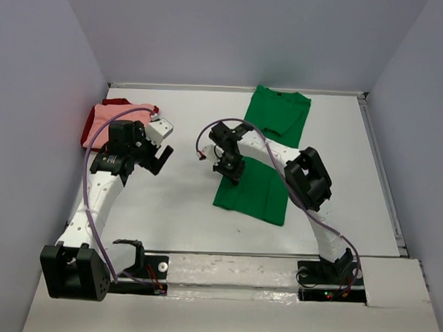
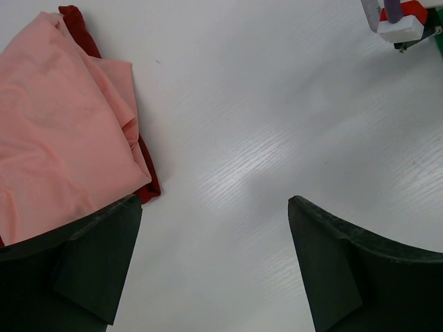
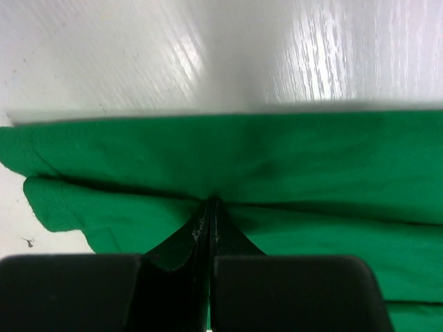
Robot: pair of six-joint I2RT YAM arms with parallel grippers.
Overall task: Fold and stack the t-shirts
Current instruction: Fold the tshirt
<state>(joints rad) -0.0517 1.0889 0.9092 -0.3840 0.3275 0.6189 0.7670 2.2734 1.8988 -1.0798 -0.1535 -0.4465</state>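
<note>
On white table (image 1: pixel 183 208): green t-shirt (image 1: pixel 279 113); pale lilac walls (image 1: pixel 33 92) around.

One green t-shirt (image 1: pixel 279 117); left of it, one pink t-shirt (image 1: pixel 128 116) and one dark red t-shirt (image 1: pixel 90 134); one left arm (image 1: pixel 95 197), one right arm (image 1: pixel 329 237); one table (image 1: pixel 175 208).

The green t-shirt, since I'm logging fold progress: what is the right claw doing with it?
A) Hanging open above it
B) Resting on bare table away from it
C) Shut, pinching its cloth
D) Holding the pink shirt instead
C: in the right wrist view the right claw is shut, and the cloth of the green t-shirt puckers into its closed tips.
</note>
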